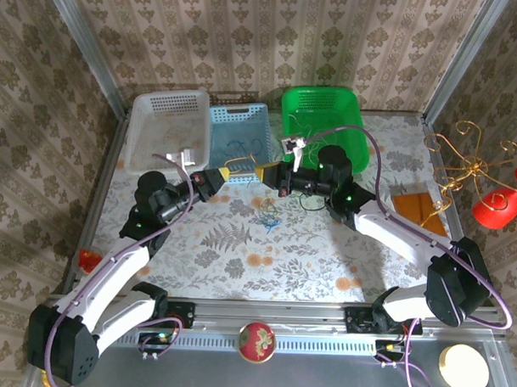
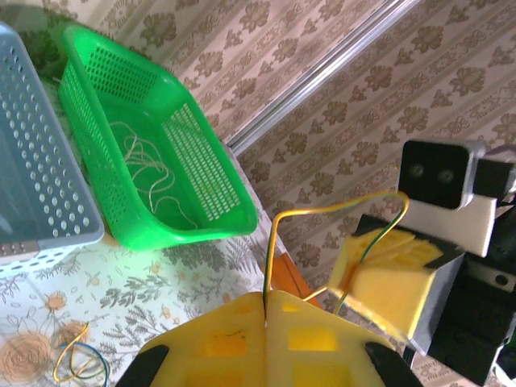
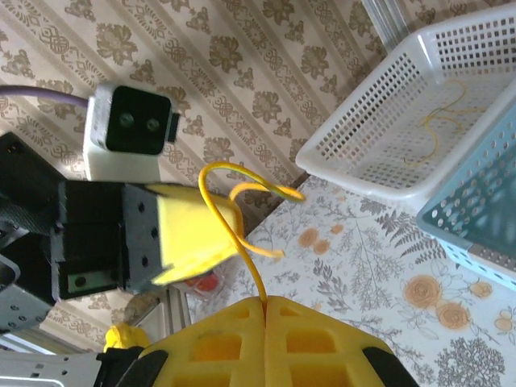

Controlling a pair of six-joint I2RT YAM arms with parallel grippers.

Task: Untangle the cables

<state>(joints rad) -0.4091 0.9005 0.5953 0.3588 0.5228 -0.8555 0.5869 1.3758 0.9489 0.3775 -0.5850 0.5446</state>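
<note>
My left gripper (image 1: 228, 175) and right gripper (image 1: 261, 172) face each other a little apart in the air in front of the blue basket. Both are shut on a thin yellow-green cable (image 2: 322, 208) that arches between them. In the left wrist view the cable rises from my shut left gripper (image 2: 266, 300) and drops to the right gripper's fingers (image 2: 387, 278). From my shut right gripper (image 3: 264, 300) the yellow cable (image 3: 214, 193) loops up beside the left gripper's fingers (image 3: 193, 234). A small yellow and blue tangle (image 1: 269, 215) lies on the table below.
At the back stand a white basket (image 1: 169, 114), a blue basket (image 1: 240, 116) and a green basket (image 1: 350, 137), each with thin cables inside. A gold wire stand with red ornaments (image 1: 480, 180) and an orange card (image 1: 418, 207) are at the right.
</note>
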